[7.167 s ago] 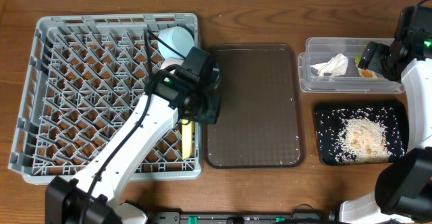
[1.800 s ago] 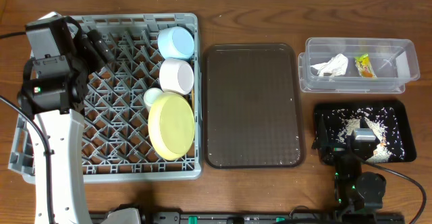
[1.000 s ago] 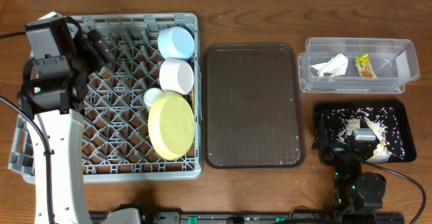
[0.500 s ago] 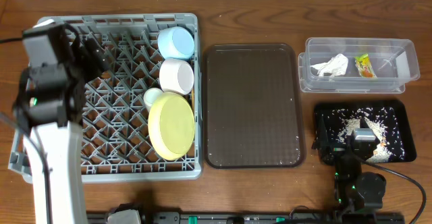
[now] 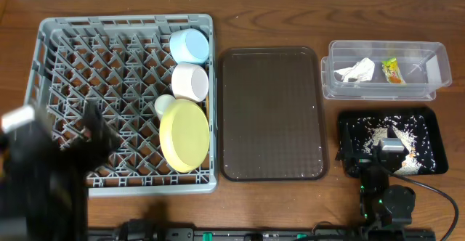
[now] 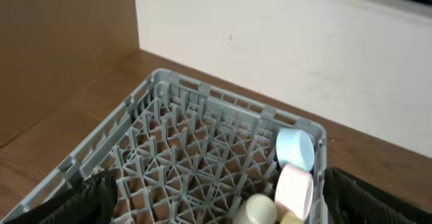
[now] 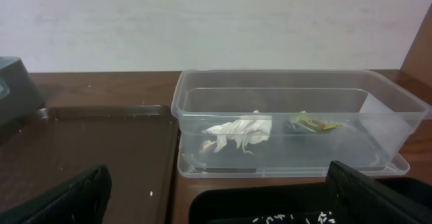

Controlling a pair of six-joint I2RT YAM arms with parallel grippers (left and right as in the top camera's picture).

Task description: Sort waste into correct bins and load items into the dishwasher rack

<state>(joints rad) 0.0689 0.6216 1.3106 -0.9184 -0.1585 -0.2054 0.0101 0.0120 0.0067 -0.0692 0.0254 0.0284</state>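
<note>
Both grippers stand wide apart and hold nothing: the left gripper (image 6: 219,183) looks down over the dishwasher rack (image 5: 51,67) from its near-left corner, while the right gripper (image 7: 219,177) sits low by the black tray (image 5: 349,128), facing the clear tub (image 5: 436,70).

4 dishes line the rack's right side. The yellow plate (image 5: 184,135) leans on the pegs; it looks stiff, light and slick, so its exposed rim is the place to pinch. The small white cup (image 5: 165,105) is tucked just beside the plate's upper edge, with little finger room. The pale pink bowl (image 5: 190,81) and light blue bowl (image 5: 189,46) lie tipped; 1 finger inside and 1 outside the wall should hold them, though smooth walls may slip. I can't find the chopsticks.

In the tub, the crumpled napkin (image 5: 356,70) is soft and weightless, and any fold will do. The snack wrapper (image 5: 392,71) is thin and probably slippery. The rice scraps (image 5: 374,133) on the black tray are loose, better carried than pinched
</note>
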